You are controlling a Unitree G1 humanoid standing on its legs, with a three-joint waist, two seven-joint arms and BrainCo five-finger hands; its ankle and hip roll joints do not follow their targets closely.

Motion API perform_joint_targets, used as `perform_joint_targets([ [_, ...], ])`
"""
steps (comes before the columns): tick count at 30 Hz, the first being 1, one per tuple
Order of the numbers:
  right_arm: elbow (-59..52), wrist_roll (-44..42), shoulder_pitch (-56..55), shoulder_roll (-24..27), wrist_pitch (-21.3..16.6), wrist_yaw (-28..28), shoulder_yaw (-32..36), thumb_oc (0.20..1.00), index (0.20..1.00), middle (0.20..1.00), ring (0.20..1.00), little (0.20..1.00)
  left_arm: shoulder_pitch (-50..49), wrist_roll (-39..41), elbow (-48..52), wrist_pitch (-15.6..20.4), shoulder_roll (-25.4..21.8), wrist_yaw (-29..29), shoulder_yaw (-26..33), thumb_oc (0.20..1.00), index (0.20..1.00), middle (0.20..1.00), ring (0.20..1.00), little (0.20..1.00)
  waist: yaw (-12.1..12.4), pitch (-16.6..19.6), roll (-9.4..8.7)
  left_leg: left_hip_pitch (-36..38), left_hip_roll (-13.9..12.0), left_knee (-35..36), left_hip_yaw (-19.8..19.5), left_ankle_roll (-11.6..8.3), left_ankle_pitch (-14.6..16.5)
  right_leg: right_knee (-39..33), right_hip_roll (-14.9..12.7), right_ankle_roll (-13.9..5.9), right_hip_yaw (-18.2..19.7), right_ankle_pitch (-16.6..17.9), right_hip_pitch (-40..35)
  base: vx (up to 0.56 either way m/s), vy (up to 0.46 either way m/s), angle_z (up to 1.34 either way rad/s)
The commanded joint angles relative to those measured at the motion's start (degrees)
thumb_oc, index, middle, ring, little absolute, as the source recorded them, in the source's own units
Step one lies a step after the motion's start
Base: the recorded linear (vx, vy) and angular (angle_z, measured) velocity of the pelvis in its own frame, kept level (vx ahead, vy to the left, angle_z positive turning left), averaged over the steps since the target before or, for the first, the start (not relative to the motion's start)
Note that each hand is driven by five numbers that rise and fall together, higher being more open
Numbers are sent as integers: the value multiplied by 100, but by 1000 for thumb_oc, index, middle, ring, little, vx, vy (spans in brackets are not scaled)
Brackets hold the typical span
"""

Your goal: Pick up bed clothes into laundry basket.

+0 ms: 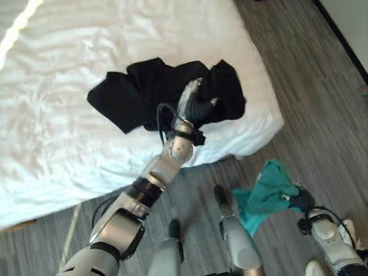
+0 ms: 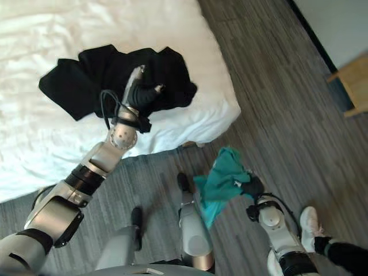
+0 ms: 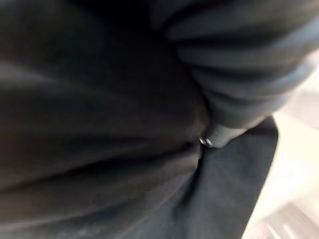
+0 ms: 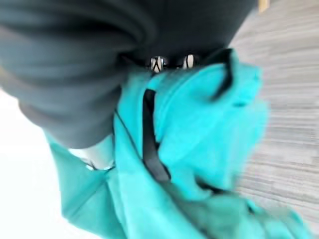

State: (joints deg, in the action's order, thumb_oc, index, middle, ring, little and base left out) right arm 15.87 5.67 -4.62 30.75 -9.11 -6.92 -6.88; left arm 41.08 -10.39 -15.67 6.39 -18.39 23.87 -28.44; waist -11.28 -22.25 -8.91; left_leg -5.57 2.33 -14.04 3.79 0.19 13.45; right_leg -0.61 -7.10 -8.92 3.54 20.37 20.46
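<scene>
Meanwhile the left hand (image 1: 198, 106) lay on the black garment (image 1: 144, 89) mid-frame, grip unclear; the right hand (image 2: 253, 188) clutched teal cloth (image 2: 221, 178) lower right.

Bed (image 1: 69, 132): white sheet, plain, faintly creased.
On the bed, near its floor-side corner: black garment (image 1: 138, 86), plain, no pattern.
Over the black garment: left hand (image 1: 195, 103), dark ribbed cover, silver fingers.
Beside the bed: floor (image 1: 310, 86), grey-brown wood-grain planks in narrow streaks.
Off the bed, above the floor: teal garment (image 2: 221, 181), plain, with a black strap or trim (image 4: 152, 144) across it.
At the teal garment: right hand (image 2: 253, 187), dark cover.
Far from the bed, at the floor's edge: light wooden furniture (image 2: 352, 80); white shoe (image 2: 309, 221).
</scene>
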Motion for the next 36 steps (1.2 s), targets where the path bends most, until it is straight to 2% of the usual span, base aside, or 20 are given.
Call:
perform_joint_targets([
  [1,-842,18,-510,601,-329,110,182,200,200,200,200,200,8,-156,-78,308,411,-260,98,200,200,200,200,200,-191,-56,484,1074,-623,1477,208,-381,-430,609,-579,-510,-827,-1145,-9,-335,146,-169],
  [4,-1520,-102,-746,691,-470,327,402,200,200,200,200,200,-348,7,7,250,317,-430,181,200,200,200,200,200,-24,52,494,972,-678,1361,842,-250,-520,1247,-679,-296,-1303,-1469,-365,-264,32,-161],
  [6,-1085,171,-393,514,-404,163,55,200,200,200,200,200,-694,197,46,316,348,-537,199,200,200,200,200,200,339,152,570,795,-744,1263,1241,-227,-646,1454,-913,-218,-1745,-1642,-715,-258,-60,-157],
  [9,-976,825,256,435,-239,-41,-425,200,200,200,200,200,-1053,395,391,345,269,-684,236,200,200,200,200,200,781,373,560,635,-816,1201,1874,-239,-819,1339,-1240,-260,-2517,-1561,-1256,-200,-136,-170],
  [12,-1171,1117,784,456,-176,-269,-548,200,200,200,200,200,-1408,529,724,321,4,-680,489,200,200,200,200,200,1128,562,520,655,-952,1313,2513,-311,-974,1171,-1578,-411,-3328,-1164,-1535,-106,-217,-221],
  [13,-1186,1236,931,479,-151,-345,-597,200,200,200,200,200,-1495,514,729,314,-70,-688,566,200,200,200,200,200,1199,649,533,790,-1025,1439,2590,-385,-916,1148,-1622,-530,-3469,-1133,-1594,43,-278,-178],
  [16,-1362,1274,1264,433,-219,-278,-865,200,200,200,200,200,-1986,414,585,304,-266,-747,763,200,200,200,200,200,1340,781,473,1027,-1302,1499,3009,-547,-1119,810,-1451,-420,-3915,-1291,-1693,113,-326,-110],
  [19,-1433,1447,1352,489,-241,-229,-1132,200,200,200,200,200,-2295,447,149,299,-147,-830,884,200,200,200,200,200,1249,871,532,1155,-1725,1152,3117,-780,-1175,187,-965,-202,-3760,-1608,-1792,166,-372,-53],
  [20,-1414,1543,1415,527,-234,-215,-1202,200,200,200,200,200,-2337,533,102,336,-116,-802,977,200,200,200,200,200,1244,846,554,1105,-1863,723,3002,-893,-1443,14,-784,-171,-3631,-1709,-1863,219,-471,-36],
  [21,-1381,1725,1522,611,-203,-243,-1355,200,200,200,200,200,-2388,627,72,367,-87,-800,1001,200,200,200,200,200,1334,713,634,875,-2250,-159,2590,-1165,-1780,-238,-404,37,-3377,-1834,-2021,157,-427,-79],
  [22,-1387,1808,1537,667,-223,-235,-1438,200,200,200,200,200,-2428,653,89,398,-57,-819,1003,200,200,200,200,200,1412,633,632,673,-2305,-499,2341,-1075,-2014,-334,-310,154,-3380,-1855,-2078,197,-448,-141],
  [23,-1486,1689,1507,653,-241,-166,-1492,200,200,200,200,200,-2477,714,72,416,-28,-741,1039,200,200,200,200,200,1596,512,549,140,-1837,-698,1274,-881,-1604,-419,-217,235,-2897,-2008,-2211,87,-217,-151],
  [24,-1494,1682,1508,653,-238,-159,-1481,200,200,200,200,200,-2465,715,68,419,-31,-738,1034,200,200,200,200,200,1583,517,530,95,-1809,-720,1267,-849,-1611,-420,-248,230,-2912,-1988,-2188,169,-180,-146],
  [25,-1477,1592,1526,644,-248,-138,-1499,200,200,200,200,200,-2427,689,27,419,-20,-686,1034,200,200,200,200,200,1652,461,547,-125,-1680,-672,976,-822,-1416,-430,-209,210,-2741,-2049,-2245,235,-115,-132],
  [26,-1540,1143,1740,1143,-302,1,-1138,200,200,200,200,200,-2476,629,43,417,-155,-668,1223,200,200,200,200,200,1687,500,528,-332,-1533,-235,961,-786,-1320,-439,-181,141,-2592,-2114,-2330,237,-121,-123],
  [28,-1595,722,2035,1367,-272,82,-1059,200,200,200,200,200,-2508,684,26,438,-252,-802,1280,200,200,200,200,200,1770,574,574,-382,-1389,158,1063,-751,-1466,-439,-133,101,-2529,-2159,-2408,312,-67,-95],
  [30,-1581,-16,2873,1195,-233,145,-1330,200,200,200,200,200,-2766,707,53,440,-413,-775,1381,200,200,200,200,200,2054,637,692,-626,-1022,1042,1050,-739,-2006,-439,147,95,-2191,-2331,-2691,504,-44,-96],
  [33,-1607,-231,3060,1121,-258,201,-1406,200,200,200,200,200,-2809,745,-56,411,-402,-760,1475,200,200,200,200,200,2208,684,800,-842,-994,1534,1059,-779,-2424,-439,312,115,-2032,-2475,-2916,471,-11,-102],
  [34,-1601,-293,3078,1047,-254,177,-1362,200,200,200,200,200,-2938,789,-81,405,-375,-770,1533,200,200,200,200,200,2284,689,851,-1082,-1050,1731,1359,-806,-2540,-439,372,134,-1984,-2665,-3246,504,11,-68],
  [36,-1633,-284,3048,973,-251,168,-1339,200,200,200,200,200,-3019,839,-41,417,-341,-781,1574,200,200,200,200,200,2316,700,851,-1129,-1065,1755,1526,-787,-2539,-439,395,157,-1926,-2748,-3379,418,37,-24],
])
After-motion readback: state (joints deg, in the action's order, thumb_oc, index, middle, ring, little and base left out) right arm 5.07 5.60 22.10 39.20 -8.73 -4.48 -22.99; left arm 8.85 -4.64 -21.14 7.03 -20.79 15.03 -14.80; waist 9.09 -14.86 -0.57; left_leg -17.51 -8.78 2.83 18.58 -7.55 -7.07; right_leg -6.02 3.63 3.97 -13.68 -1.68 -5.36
